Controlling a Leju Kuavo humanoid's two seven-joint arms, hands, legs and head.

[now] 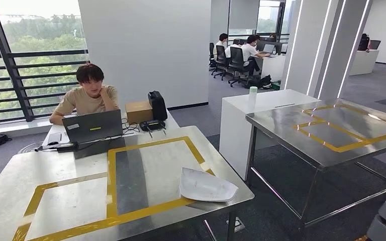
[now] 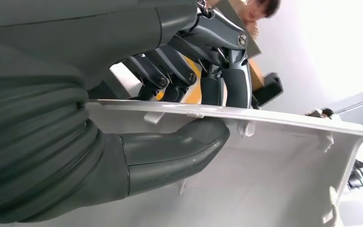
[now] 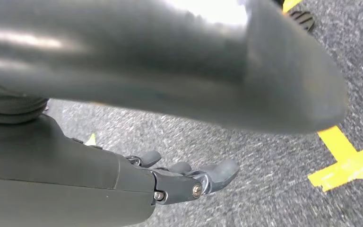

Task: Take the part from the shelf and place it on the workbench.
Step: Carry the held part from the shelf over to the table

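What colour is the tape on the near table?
Yellow tape, clearest in the head view.

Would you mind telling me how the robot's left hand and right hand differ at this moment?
The left hand grips the white part, thumb under its edge and dark fingers over the top; the right hand holds nothing. The left hand is up near the workbench with yellow tape; the right hand hangs over grey carpet, its fingers loosely curled but apart. Both have grey covers and darker fingers.
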